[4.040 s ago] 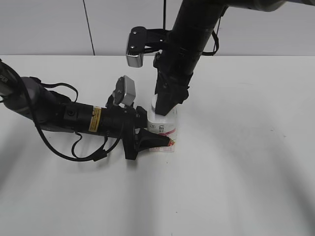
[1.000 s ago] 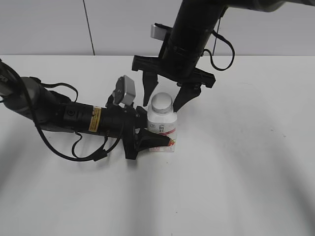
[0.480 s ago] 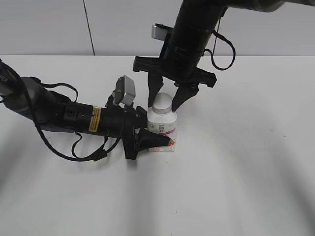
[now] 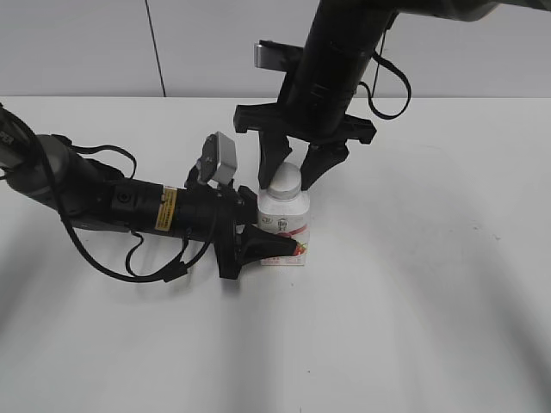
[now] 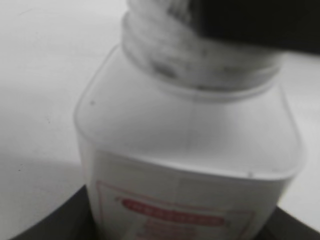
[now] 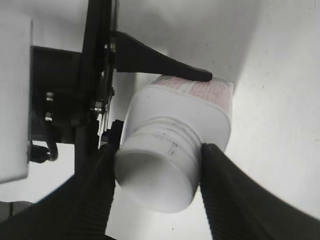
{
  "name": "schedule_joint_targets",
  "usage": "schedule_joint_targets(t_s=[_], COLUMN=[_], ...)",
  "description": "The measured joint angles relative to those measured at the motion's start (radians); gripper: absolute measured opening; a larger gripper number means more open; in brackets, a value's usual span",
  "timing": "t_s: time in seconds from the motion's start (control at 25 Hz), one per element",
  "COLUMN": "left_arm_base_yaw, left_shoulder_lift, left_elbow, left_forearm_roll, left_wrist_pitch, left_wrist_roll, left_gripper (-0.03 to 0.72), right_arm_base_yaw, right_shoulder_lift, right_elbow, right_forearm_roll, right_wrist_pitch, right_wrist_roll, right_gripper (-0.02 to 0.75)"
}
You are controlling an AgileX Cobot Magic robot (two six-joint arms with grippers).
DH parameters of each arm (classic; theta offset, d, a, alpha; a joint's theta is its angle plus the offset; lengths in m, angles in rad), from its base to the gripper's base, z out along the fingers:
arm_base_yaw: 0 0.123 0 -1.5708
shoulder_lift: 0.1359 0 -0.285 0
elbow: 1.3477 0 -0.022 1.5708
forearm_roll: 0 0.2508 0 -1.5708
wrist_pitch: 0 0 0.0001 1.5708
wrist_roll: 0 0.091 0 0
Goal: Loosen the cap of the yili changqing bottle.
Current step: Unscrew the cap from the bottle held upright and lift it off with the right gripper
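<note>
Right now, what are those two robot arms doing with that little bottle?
They're working to loosen its lid. The left gripper holds the white bottle upright on the table. The right gripper comes from above, its fingers pressed on both sides of the cap. The cap is on the bottle.

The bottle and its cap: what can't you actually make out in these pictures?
- Label wording on the bottle: blurred and cut off by the bottom edge in the left wrist view.
- The cap: its far side hidden by the right tool fingers; whether loosened, can't tell.
- Bottle's lower front: partly hidden by the left tool in the exterior view.
</note>
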Motion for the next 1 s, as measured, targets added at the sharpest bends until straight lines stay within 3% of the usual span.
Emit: schedule_joint_targets(t_s=[0.52, 1.0], left_arm_base_yaw=[0.0, 0.001], left_shoulder_lift=[0.0, 0.0], left_elbow=[0.0, 0.0], left_forearm_roll=[0.002, 0.005], left_wrist_pitch=[0.0, 0.0], left_wrist_roll=[0.0, -0.003], left_gripper=[0.385, 0.385], right_arm_base_yaw=[0.0, 0.0], right_shoulder_lift=[0.001, 0.001], right_elbow=[0.0, 0.0], right_forearm_roll=[-0.005, -0.007], right_wrist_pitch=[-0.002, -0.002], right_wrist_roll=[-0.637, -1.009], right_gripper=[0.407, 0.398])
